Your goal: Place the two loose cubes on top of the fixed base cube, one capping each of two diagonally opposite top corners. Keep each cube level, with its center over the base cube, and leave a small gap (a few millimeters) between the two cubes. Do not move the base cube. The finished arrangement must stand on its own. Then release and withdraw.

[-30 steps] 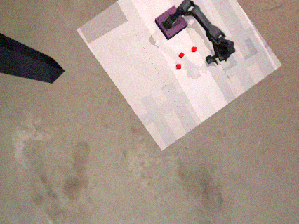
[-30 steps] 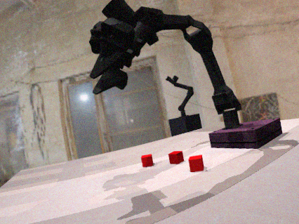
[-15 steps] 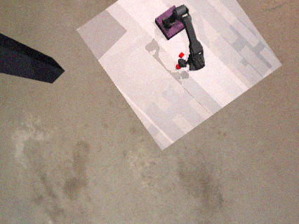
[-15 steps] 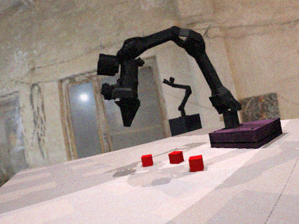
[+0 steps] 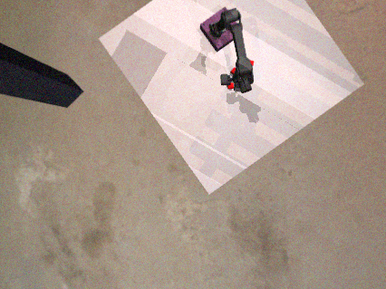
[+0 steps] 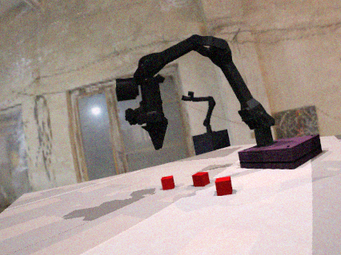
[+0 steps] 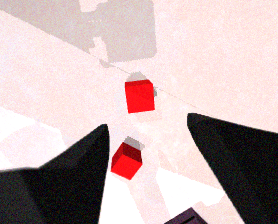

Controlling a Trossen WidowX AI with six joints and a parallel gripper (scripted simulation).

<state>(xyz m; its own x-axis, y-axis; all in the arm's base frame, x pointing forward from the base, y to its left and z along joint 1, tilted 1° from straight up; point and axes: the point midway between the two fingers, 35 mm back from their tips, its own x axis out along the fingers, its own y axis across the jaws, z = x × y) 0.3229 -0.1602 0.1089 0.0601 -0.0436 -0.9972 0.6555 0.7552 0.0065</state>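
Observation:
Three red cubes stand in a loose row on the white table top: a left one [image 6: 168, 182], a middle one [image 6: 200, 178] and a right one [image 6: 223, 185]. They look alike, and I cannot tell which is the fixed base. My gripper [image 6: 158, 141] [image 7: 148, 124] is open and empty and points down, well above the cubes. In the wrist view one cube [image 7: 139, 96] lies ahead between the fingers and another [image 7: 127, 160] sits close to the left finger. From above, the arm [image 5: 239, 43] covers most of the cubes; only red edges [image 5: 233, 71] [image 5: 230, 86] [image 5: 251, 62] peek out.
The arm's purple base plate [image 6: 284, 151] [image 5: 213, 29] [image 7: 182, 218] sits on the white table [image 6: 260, 221] [image 5: 181, 97], to the right of the cubes. A dark pedestal stands on the floor, far off the table.

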